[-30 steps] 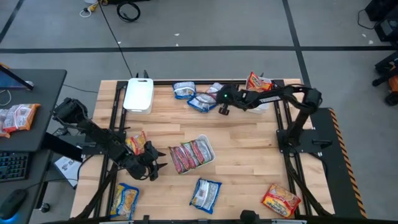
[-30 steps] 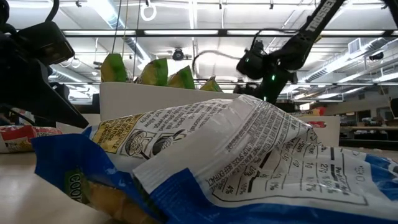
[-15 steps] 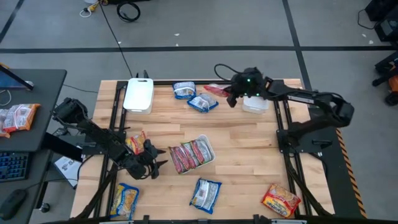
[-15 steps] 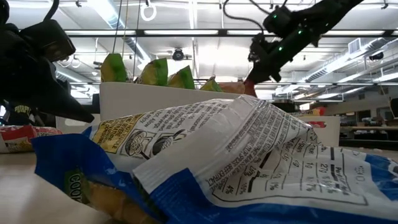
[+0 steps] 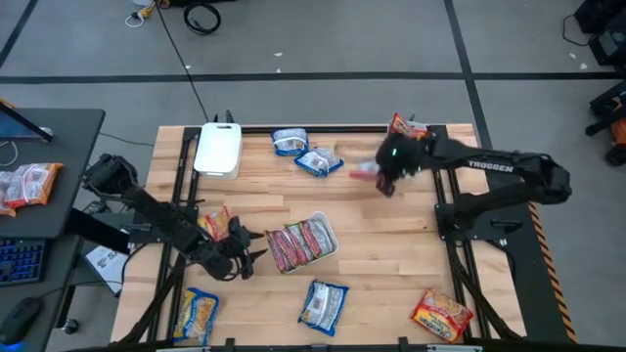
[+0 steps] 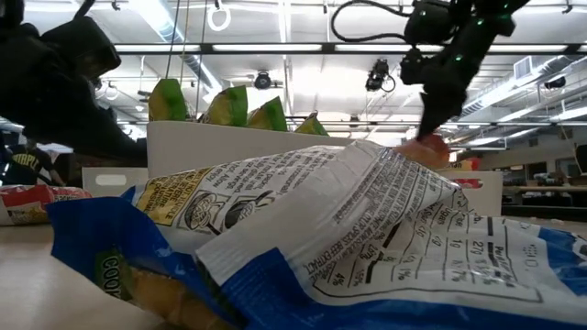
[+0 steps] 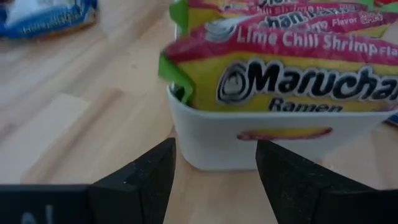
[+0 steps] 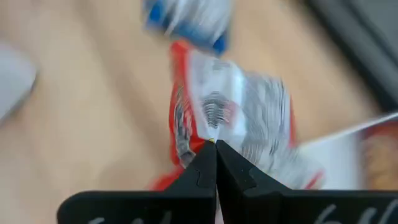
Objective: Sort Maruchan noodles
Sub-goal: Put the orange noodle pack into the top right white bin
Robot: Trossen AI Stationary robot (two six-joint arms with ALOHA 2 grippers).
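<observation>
Robotics lab / open industrial hall: wooden bench (image 5: 391,244) on a black frame on a bare grey floor (image 5: 323,39) with taped lines, loose cable (image 5: 201,15), side desk (image 5: 49,171) with keyboard (image 5: 20,262), exposed ceiling strip lights (image 6: 275,50).

You're looking at pale wood table (image 5: 372,254), grain showing; glossy crinkled plastic ramen packets (image 5: 323,304); smooth white plastic tray (image 7: 273,140); matt dark fingers (image 7: 140,180).
</observation>
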